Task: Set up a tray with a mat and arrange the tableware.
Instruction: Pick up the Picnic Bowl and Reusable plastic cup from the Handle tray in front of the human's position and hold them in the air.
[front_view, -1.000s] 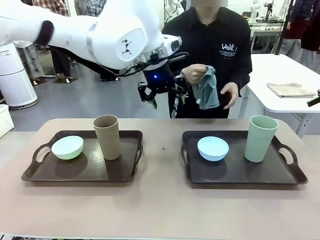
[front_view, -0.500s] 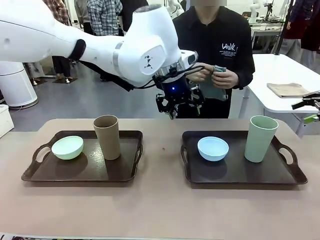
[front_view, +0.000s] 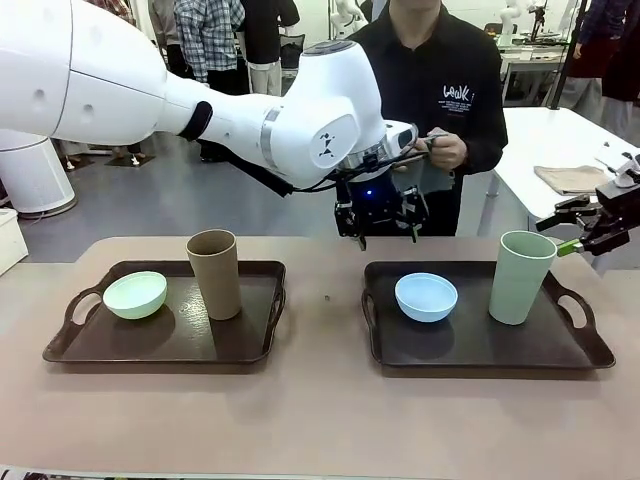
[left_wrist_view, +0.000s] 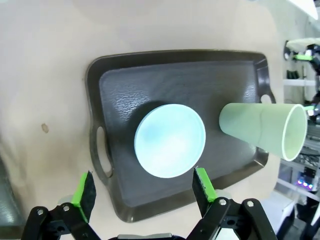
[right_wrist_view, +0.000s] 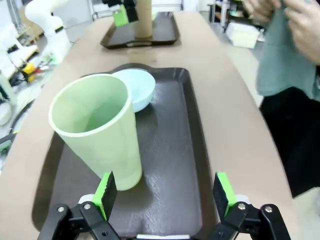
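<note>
Two dark brown trays lie on the table. The left tray (front_view: 160, 345) holds a mint green bowl (front_view: 135, 294) and a tan tumbler (front_view: 214, 272). The right tray (front_view: 480, 350) carries a light blue bowl (front_view: 426, 296) and a pale green tumbler (front_view: 521, 277). My left gripper (front_view: 380, 225) hovers open above the right tray's far left corner, looking down on the bowl (left_wrist_view: 170, 140) and tumbler (left_wrist_view: 262, 131). My right gripper (front_view: 592, 228) hangs open just right of the green tumbler (right_wrist_view: 97, 130). The person holds a teal cloth mat (right_wrist_view: 285, 55) in both hands.
A white side table at the right carries a folded beige cloth (front_view: 580, 180). A small dark speck (front_view: 327, 297) lies on the bare tabletop between the trays. People stand in the background behind the table.
My left arm has swung right, from over the gap between the trays to above the right tray. My right gripper has come in from the right edge. The person now grips the cloth with both hands.
</note>
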